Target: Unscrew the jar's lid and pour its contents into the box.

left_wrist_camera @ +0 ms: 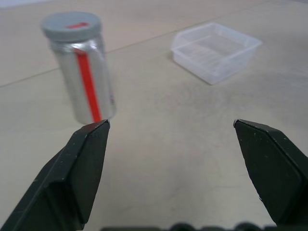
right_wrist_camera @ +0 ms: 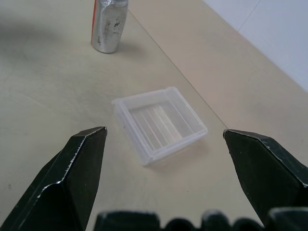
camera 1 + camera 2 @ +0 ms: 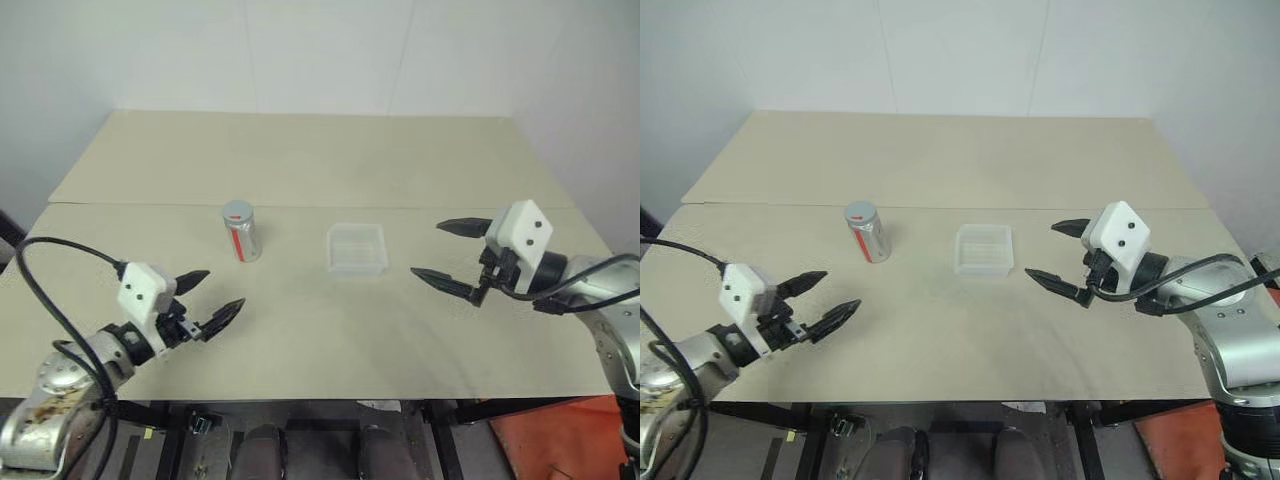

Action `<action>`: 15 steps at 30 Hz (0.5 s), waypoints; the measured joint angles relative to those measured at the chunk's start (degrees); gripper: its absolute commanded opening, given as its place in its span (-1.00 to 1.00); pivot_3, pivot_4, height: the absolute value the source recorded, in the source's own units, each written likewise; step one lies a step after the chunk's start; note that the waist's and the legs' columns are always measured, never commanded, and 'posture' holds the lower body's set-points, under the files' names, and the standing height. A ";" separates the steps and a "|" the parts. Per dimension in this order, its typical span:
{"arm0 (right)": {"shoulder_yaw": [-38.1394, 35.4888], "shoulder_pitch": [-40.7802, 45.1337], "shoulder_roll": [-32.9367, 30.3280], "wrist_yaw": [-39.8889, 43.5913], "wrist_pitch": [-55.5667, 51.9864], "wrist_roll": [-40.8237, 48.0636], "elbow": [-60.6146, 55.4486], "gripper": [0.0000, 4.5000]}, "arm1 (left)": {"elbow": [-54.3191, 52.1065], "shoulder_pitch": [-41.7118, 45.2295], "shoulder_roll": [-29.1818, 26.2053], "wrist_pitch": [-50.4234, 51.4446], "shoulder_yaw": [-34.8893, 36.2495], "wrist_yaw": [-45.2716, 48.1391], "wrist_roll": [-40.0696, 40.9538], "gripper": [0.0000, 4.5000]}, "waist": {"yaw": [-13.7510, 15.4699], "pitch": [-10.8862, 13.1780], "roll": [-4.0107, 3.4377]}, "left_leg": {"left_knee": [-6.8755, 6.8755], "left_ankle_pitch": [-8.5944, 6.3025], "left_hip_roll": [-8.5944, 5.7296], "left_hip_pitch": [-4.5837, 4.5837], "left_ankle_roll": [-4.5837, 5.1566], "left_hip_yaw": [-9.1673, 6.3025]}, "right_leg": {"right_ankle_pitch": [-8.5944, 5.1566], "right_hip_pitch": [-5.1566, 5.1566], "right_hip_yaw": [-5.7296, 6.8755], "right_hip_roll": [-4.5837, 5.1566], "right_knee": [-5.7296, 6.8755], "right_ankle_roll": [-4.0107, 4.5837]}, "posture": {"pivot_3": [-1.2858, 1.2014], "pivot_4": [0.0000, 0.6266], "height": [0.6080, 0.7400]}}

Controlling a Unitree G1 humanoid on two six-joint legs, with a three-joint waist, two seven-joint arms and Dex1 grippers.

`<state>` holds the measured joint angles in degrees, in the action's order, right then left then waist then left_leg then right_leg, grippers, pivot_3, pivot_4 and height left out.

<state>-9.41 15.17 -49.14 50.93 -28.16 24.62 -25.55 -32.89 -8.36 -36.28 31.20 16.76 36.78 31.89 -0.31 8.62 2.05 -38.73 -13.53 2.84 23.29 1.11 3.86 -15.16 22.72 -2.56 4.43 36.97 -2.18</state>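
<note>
Start pose, nothing grasped.
Capped jar [image 3: 241,232] stands left of box [image 3: 357,248]; left gripper [image 3: 211,301] and right gripper [image 3: 448,254] flank them, jaws apart, ready to reach.

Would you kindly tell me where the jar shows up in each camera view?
Left eye view: jar, left of centre.
Right eye view: jar, left of centre.
Left wrist view: jar, upper left.
Right wrist view: jar, cut by the top edge.
Shared landmark: the box beside it.
</note>
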 measured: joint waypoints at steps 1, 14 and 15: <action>0.00 0.00 -0.07 0.31 -0.02 0.32 0.00 1.00 | 0.00 0.05 0.01 0.00 -0.24 0.02 -0.12 0.99 | -0.01 0.00 0.00 | 0.00 0.00 0.00 0.00 0.00 0.00 | 0.00 0.00 0.00 0.00 0.00 0.00 | 0.03 -0.52 1.00; -0.09 -0.85 -2.69 7.19 0.99 2.32 3.74 1.00 | 7.58 5.19 -11.10 -2.71 6.31 9.98 0.15 0.99 | -0.28 0.03 -0.03 | 0.01 0.00 0.01 0.00 0.00 0.03 | -0.02 0.05 0.01 -0.01 -0.01 0.01 | 0.03 -0.52 1.00; -0.03 -0.41 -2.24 6.52 1.00 2.09 3.81 1.00 | 8.72 6.76 -10.20 -3.16 5.48 8.60 -1.19 0.99 | -0.27 0.03 -0.03 | 0.01 0.00 0.00 -0.01 0.00 0.03 | -0.01 0.04 0.00 0.00 -0.02 0.01 | 0.03 -0.52 1.00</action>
<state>-9.44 14.76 -51.38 57.45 -27.16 26.70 -21.74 -24.17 -1.60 -46.47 28.05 22.24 45.38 30.70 -0.58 8.65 2.02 -38.73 -13.53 2.83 23.28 1.11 3.89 -15.17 22.76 -2.56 4.43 36.95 -2.18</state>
